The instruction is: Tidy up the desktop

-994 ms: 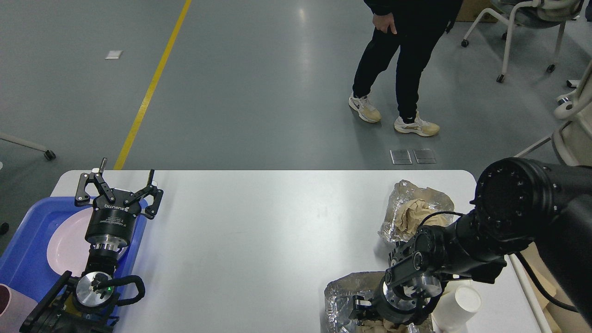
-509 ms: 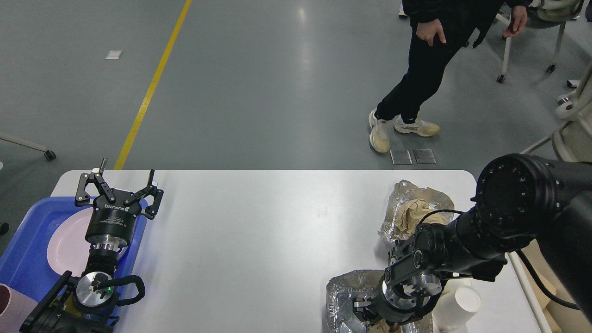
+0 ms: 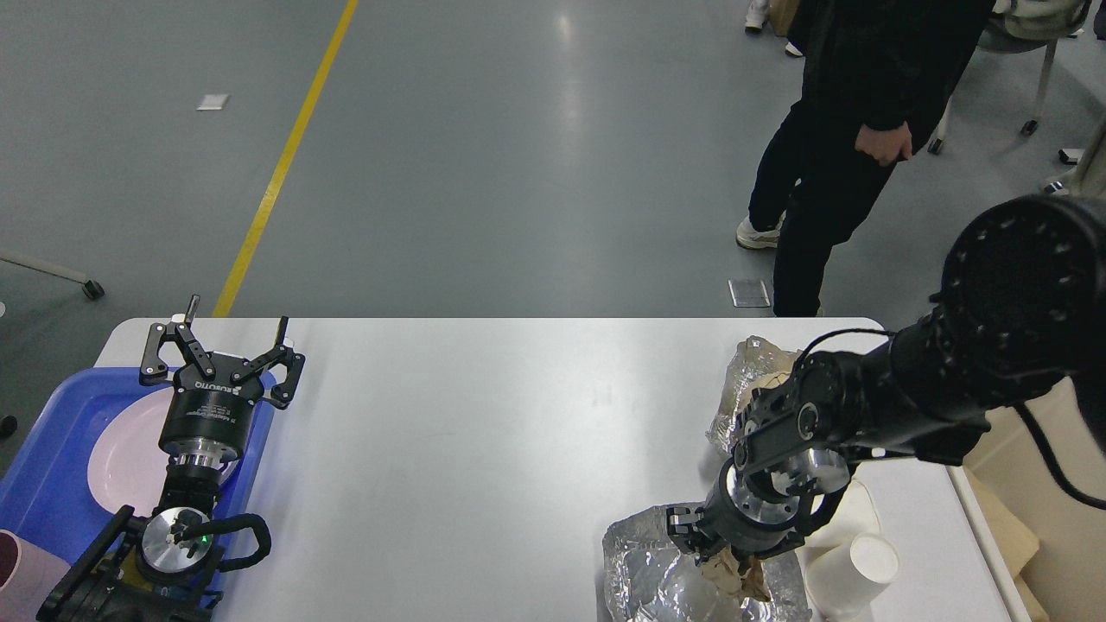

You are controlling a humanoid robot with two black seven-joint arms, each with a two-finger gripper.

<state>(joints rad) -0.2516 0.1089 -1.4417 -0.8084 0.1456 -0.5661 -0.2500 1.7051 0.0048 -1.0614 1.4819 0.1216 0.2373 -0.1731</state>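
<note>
The white desktop (image 3: 484, 432) fills the lower part of the head view. My left gripper (image 3: 235, 328) is open and empty, pointing level forward over the far edge of a blue tray (image 3: 52, 458). My right gripper (image 3: 734, 566) points down near the front right and is shut on a crumpled brown paper wad (image 3: 733, 572), held just above a sheet of crinkled foil (image 3: 665, 583). A second foil sheet with brown paper (image 3: 745, 380) lies behind my right arm, partly hidden.
A pink plate (image 3: 121, 453) lies in the blue tray, and a pink cup (image 3: 22, 566) stands at its front left. White paper cups (image 3: 851, 574) lie right of the foil. A beige bin (image 3: 1028, 484) stands off the table's right edge. A person (image 3: 842, 130) stands behind the table.
My right arm has risen and moved back, lifting the brown paper wad off the front foil. The person has walked to the right. My left arm has not moved.
</note>
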